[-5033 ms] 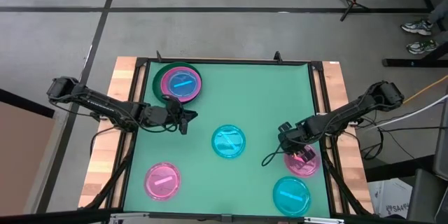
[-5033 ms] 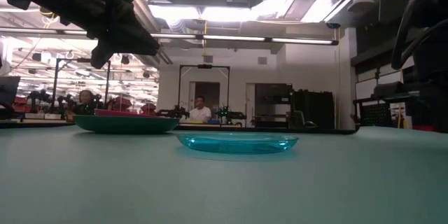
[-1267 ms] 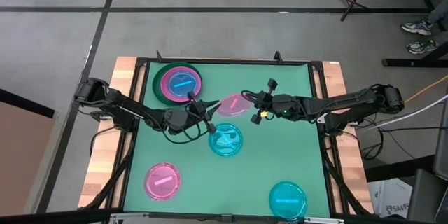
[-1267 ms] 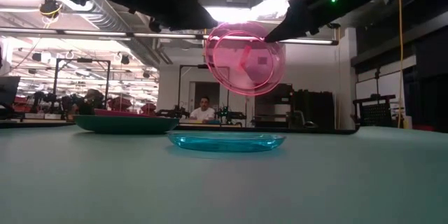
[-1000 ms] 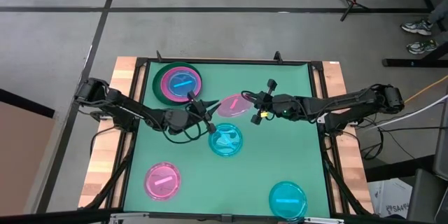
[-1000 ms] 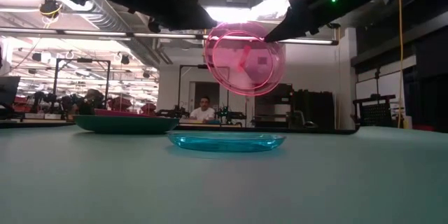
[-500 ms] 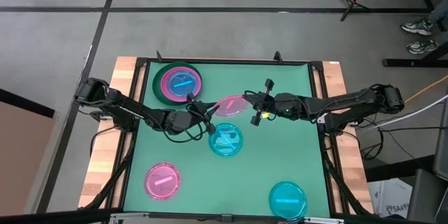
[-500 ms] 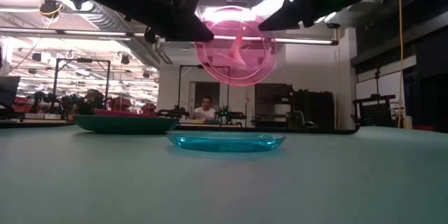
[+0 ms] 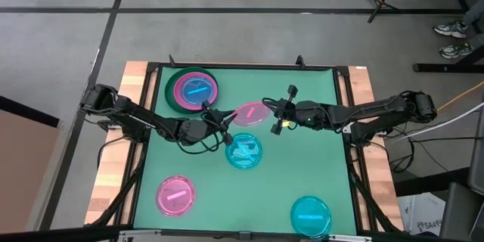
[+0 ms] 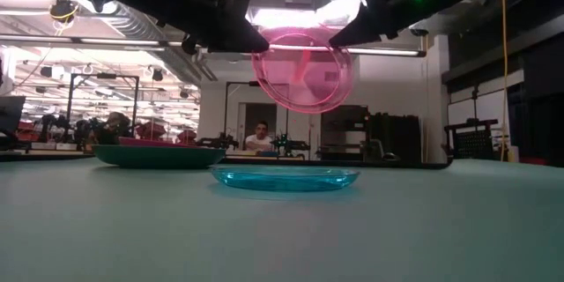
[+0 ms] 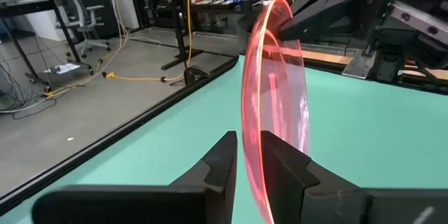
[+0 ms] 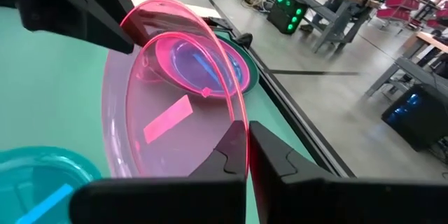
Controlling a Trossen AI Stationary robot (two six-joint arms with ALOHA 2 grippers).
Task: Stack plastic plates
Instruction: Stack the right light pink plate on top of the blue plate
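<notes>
A small translucent pink plate (image 9: 249,113) hangs tilted in the air between both grippers, over the far edge of a cyan plate (image 9: 246,151) that lies flat on the mat. My left gripper (image 9: 226,126) is part open around the pink plate's left side and my right gripper (image 9: 269,113) is shut on its right side. In the low view the pink plate (image 10: 302,69) stands nearly on edge, above the cyan plate (image 10: 284,177). A stack with the dark green plate (image 9: 169,91) at the bottom sits at the far left. My left gripper has the pink plate's rim (image 11: 247,161) between its two parted fingers (image 11: 283,168), one on each side. It comes level from the table's left. The plate is lifted clear, tilted nearly on edge. My right gripper pinches the opposite rim (image 12: 242,127) between its two fingers (image 12: 269,150), coming level from the table's right. The plate stands clear of the table between the two grippers.
A second translucent pink plate (image 9: 175,195) lies near the left front and another cyan plate (image 9: 311,214) at the right front. The stack (image 10: 159,153) holds pink and cyan plates on the green one. Black rails (image 9: 242,66) frame the green mat. A person sits far behind.
The pink plate has moved far toward the table's left and risen high, and its tilt has changed. My left gripper has moved and now stands at the plate's rim. The right arm has moved far and risen.
</notes>
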